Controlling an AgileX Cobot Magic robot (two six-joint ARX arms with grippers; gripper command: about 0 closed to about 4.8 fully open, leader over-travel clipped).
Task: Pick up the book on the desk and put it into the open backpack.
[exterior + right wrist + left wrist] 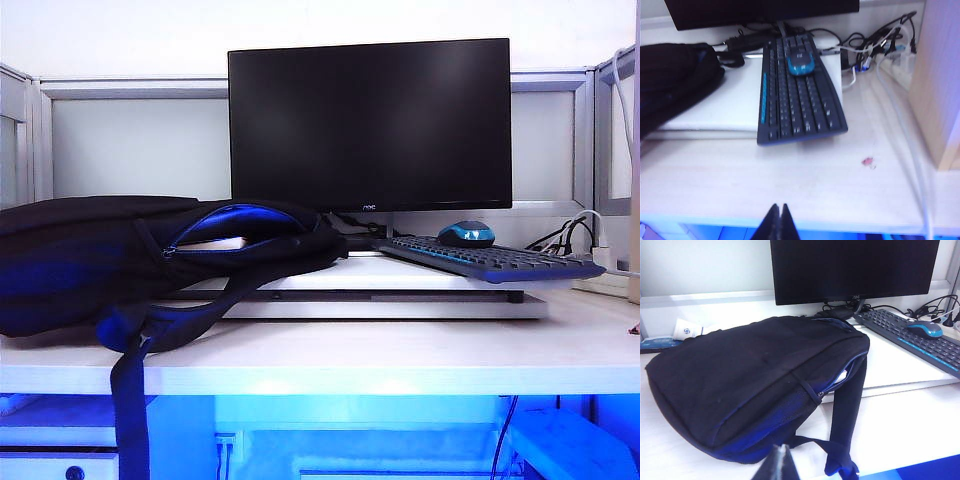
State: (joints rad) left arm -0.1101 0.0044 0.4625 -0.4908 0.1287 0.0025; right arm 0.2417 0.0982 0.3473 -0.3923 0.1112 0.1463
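The black backpack (90,255) lies on its side on the left of the desk (400,355), its blue-lined zip opening (240,228) facing the monitor side. The book (215,243) shows as a white edge inside that opening; a white sliver of the book (841,376) shows in the left wrist view too. My left gripper (780,446) is shut and empty, held back near the desk's front edge, facing the backpack (750,375). My right gripper (779,205) is shut and empty over the desk's front edge, facing the keyboard (797,92). Neither gripper appears in the exterior view.
A dark monitor (370,120) stands behind a white raised platform board (400,300) carrying the keyboard (490,260) and a blue mouse (466,234). One backpack strap (128,400) hangs over the front edge. Cables (890,55) and a wooden panel (940,75) crowd the right.
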